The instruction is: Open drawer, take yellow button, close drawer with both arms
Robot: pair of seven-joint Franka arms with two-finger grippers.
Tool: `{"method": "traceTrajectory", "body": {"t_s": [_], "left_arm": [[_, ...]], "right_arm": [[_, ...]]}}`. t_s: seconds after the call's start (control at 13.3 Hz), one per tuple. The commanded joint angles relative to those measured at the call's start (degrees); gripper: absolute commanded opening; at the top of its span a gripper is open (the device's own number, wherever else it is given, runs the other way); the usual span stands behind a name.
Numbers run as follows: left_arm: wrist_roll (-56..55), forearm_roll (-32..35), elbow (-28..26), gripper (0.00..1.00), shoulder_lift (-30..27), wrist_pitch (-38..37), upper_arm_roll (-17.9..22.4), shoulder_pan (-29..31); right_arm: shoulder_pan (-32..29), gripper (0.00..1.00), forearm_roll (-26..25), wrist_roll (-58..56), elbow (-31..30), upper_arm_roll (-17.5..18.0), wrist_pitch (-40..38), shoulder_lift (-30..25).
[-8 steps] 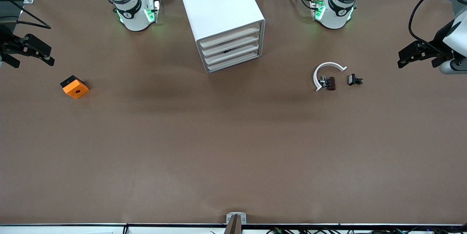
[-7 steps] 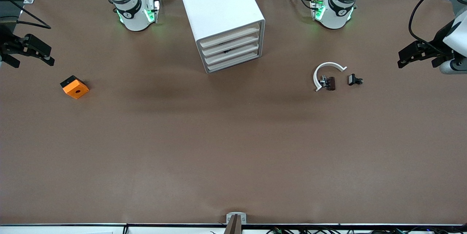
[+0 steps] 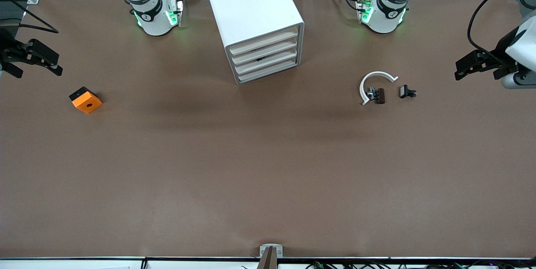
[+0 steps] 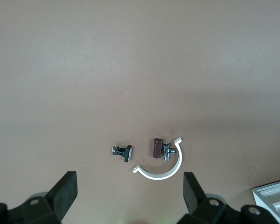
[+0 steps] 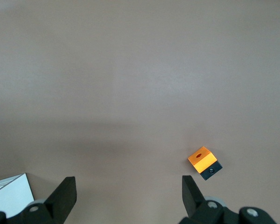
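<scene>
The white drawer cabinet stands between the two arm bases, with its stacked drawers all pushed in. The button is hidden. My left gripper hangs open over the left arm's end of the table. In the left wrist view its fingers are spread wide over bare table, with nothing between them. My right gripper hangs open over the right arm's end. The right wrist view shows that gripper empty too.
An orange block with a hole lies near the right gripper. A white half-ring, a dark brown part and a small black clip lie toward the left arm's end.
The left gripper has barely moved. The right gripper and all objects have stayed put.
</scene>
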Motion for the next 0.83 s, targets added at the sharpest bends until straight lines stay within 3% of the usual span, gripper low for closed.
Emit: {"method": "traceTrajectory", "body": {"t_s": [0.0, 0.15, 0.45, 0.75], "left_arm": [[0.7, 0.1, 6.9, 1.00, 8.6, -0.7, -0.2, 0.5], [0.9, -0.5, 7.8, 1.00, 14.4, -0.7, -0.2, 0.6], [-0.3, -0.8, 7.8, 1.00, 20.6, 0.1, -0.3, -0.4], [-9.7, -6.0, 7.1, 1.00, 25.6, 1.9, -0.8, -2.3]], "right_arm": [[0.9, 1.00, -0.7, -0.2, 1.1, 0.0, -0.7, 0.5], [2.8, 1.00, -0.7, 0.4, 1.1, 0.0, -0.7, 0.5], [5.7, 1.00, -0.2, 1.4, 1.1, 0.0, -0.8, 1.0], [9.7, 1.00, -0.2, 13.1, 1.1, 0.0, -0.6, 1.6]]}}
